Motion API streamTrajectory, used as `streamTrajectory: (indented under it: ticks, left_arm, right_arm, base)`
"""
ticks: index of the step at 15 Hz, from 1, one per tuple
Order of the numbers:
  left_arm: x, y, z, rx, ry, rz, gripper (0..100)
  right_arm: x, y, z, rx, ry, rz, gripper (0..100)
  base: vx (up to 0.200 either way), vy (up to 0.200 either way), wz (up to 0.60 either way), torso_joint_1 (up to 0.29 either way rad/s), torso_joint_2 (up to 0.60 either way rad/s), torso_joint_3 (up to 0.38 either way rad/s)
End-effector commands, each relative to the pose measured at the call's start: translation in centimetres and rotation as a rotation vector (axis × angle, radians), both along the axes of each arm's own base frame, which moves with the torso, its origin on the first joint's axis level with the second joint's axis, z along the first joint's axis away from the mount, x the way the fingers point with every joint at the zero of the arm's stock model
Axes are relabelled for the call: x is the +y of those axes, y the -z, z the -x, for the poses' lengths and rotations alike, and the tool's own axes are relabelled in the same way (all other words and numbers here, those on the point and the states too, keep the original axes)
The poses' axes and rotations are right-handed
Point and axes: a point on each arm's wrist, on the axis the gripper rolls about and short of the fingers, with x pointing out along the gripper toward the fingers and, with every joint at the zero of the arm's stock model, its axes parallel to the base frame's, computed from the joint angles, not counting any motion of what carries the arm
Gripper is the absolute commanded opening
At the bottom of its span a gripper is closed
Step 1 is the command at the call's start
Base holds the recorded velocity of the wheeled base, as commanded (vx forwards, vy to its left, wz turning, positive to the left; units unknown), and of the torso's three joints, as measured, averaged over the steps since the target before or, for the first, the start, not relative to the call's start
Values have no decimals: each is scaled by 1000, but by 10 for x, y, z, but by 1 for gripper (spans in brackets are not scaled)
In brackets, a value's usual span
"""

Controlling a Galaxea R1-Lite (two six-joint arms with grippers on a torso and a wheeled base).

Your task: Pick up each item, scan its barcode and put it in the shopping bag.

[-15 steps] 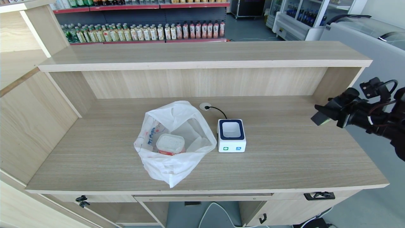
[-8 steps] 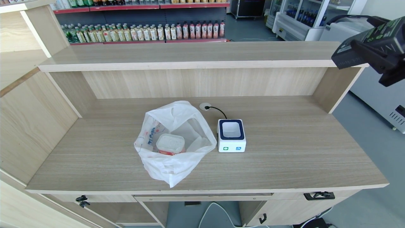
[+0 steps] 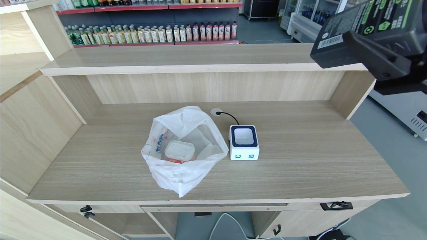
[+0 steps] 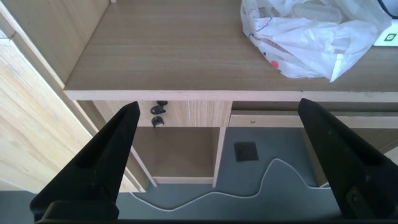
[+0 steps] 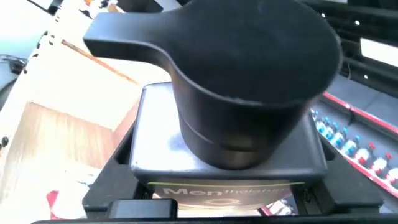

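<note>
Clamping the dark box [image 3: 360, 20] in the right tool [image 3: 382, 58], high up to the right of the scanner [image 3: 244, 142], barcode end toward it, shopping bag [image 3: 181, 166] just left of the scanner.

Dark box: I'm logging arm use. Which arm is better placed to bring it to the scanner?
Right. The right end effector holds the dark box, raised to the right of the scanner with its barcode label showing. The left end effector is open and empty, off the counter's front edge.
</note>
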Motion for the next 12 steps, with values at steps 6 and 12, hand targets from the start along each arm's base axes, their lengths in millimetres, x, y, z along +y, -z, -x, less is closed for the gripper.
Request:
streamTrajectory:
  ticks: [6, 12]
  left_arm:
    - [0, 0, 0, 0, -1, -1, 100]
    - [0, 0, 0, 0, -1, 1, 100]
  right_arm:
    - [61, 33, 19, 174, -233, 73, 0]
    - [54, 25, 31, 278, -337, 27, 0]
  base:
    - [0, 0, 0, 0, 0, 0]
    - [0, 0, 0, 0, 0, 0]
